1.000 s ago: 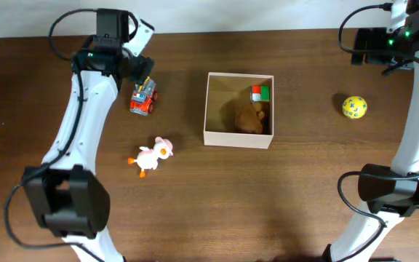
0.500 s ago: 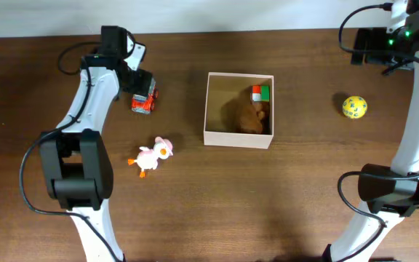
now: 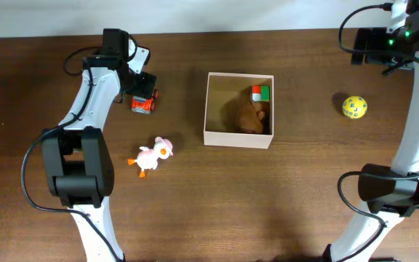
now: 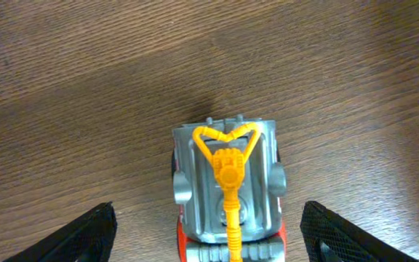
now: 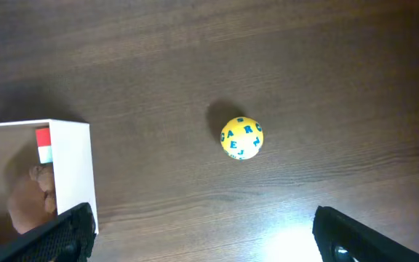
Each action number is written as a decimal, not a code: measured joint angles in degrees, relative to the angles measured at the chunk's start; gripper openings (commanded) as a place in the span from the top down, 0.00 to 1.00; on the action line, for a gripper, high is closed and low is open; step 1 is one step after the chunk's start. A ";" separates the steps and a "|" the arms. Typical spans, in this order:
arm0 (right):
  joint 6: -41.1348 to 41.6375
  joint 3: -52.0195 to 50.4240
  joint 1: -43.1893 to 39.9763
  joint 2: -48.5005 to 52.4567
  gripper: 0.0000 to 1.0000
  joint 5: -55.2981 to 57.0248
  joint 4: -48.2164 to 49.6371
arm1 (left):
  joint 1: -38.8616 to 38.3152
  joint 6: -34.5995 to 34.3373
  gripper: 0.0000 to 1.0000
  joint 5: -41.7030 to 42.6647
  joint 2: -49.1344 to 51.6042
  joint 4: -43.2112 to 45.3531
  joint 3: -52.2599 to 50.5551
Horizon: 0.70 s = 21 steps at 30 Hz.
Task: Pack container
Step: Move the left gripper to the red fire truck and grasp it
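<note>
One square container [image 3: 237, 138], equal-sided, is set mouth upward on the bench [image 3: 282, 204]; left jaws and right jaws are spread wide.

table [image 3: 195, 218]: we are seeing dark wood grain
fire truck [image 3: 145, 105]: we are logging it upright, orange ladder on top
duck [image 3: 151, 155]: lying near the fire truck
ball [image 3: 354, 107]: yellow, sitting well apart

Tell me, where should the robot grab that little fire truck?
Pinch the fire truck across its two flat long sides, coming straight down from above. It stands upright, and the orange arm runs lengthwise along the top, leaving both sides free.
</note>
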 measured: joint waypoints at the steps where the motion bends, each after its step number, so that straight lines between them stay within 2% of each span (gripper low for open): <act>1: -0.02 0.00 0.00 0.00 0.01 0.00 0.00 | 0.00 -0.02 0.17 0.11 0.00 0.02 0.00; 15: -0.02 0.00 0.00 0.02 0.01 0.00 0.00 | -0.50 -0.02 0.19 1.09 4.94 -0.63 0.42; 18: -0.04 0.00 0.00 0.02 0.01 0.00 0.00 | -0.70 -0.04 0.22 1.31 5.01 -0.66 0.42; 21: -0.02 0.00 0.00 0.02 0.01 0.00 0.00 | -0.76 -0.31 0.36 1.38 5.01 -0.66 0.42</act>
